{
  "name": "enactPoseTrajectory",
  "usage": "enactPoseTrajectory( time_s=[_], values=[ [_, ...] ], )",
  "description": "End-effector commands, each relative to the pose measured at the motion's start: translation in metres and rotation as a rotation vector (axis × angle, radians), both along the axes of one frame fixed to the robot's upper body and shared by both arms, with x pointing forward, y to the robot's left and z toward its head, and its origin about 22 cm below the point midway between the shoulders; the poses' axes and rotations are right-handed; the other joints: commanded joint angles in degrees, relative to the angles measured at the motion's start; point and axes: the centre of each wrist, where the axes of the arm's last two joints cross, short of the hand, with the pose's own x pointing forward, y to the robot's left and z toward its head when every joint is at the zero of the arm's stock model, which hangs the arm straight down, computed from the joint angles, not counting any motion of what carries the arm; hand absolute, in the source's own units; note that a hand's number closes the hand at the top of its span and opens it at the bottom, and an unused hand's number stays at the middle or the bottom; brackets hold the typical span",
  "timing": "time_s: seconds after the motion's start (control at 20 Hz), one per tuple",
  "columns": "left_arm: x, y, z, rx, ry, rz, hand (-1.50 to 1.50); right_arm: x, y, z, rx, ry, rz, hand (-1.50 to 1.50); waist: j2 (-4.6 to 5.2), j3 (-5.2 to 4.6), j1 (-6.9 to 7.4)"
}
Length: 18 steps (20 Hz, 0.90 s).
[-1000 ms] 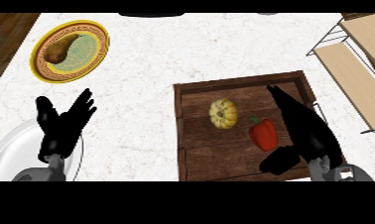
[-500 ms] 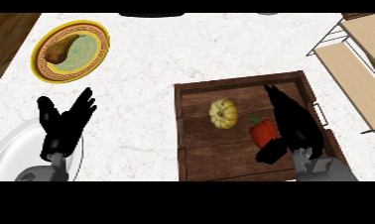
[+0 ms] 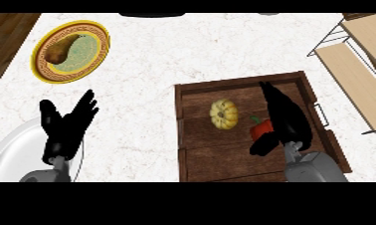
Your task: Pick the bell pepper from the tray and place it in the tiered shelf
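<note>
- The bell pepper is red with a small green stem at its upper left, and only its left part shows; it lies in the wooden tray, right of the tray's middle
- The right hand lies over the pepper's right side, fingers stretched toward the tray's far edge and the thumb bent down below the pepper; the hand touches the pepper, but whether it truly grasps it cannot be told, since the contact is hidden
- Just beside the pepper, to its left, sits a small yellow ribbed squash, apart from the pepper by a narrow gap
- The tray is dark brown planks with a raised rim and a thin metal handle on its right side; it rests on the white marbled counter
- The tiered shelf stands at the view's right edge, light wooden boards in a thin black frame, well apart from the pepper
- The left hand rests released at the lower left, fingers up and spread, holding nothing, beside a white plate
- At the upper left lies a yellow-rimmed plate with a brown piece of food on it
</note>
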Motion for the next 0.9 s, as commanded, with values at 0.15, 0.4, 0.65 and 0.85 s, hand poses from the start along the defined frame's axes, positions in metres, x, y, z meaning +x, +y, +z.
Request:
enactPoseTrajectory(
  time_s=[0.15,0.4,0.65,0.85],
  values=[
    [0.006,0.001,-0.01,0.003,0.038,0.017,0.0,0.01,-0.016,-0.005,0.023,0.016,0.05,-1.5,0.13,-0.13,-0.12],
    [-0.01,-0.008,-0.001,0.003,0.02,0.002,0.0,0.006,0.02,-0.037,-0.041,0.114,0.256,1.5,0.13,-0.11,0.38],
    [-0.009,0.019,0.008,-0.011,0.033,0.005,0.0,-0.009,0.01,-0.033,0.034,0.052,0.267,1.5,0.07,-0.12,0.02],
    [0.013,0.0,0.011,-0.002,0.03,0.012,0.0,-0.039,0.026,-0.018,0.074,-0.044,0.309,1.5,0.0,-0.13,-0.44]
  ],
)
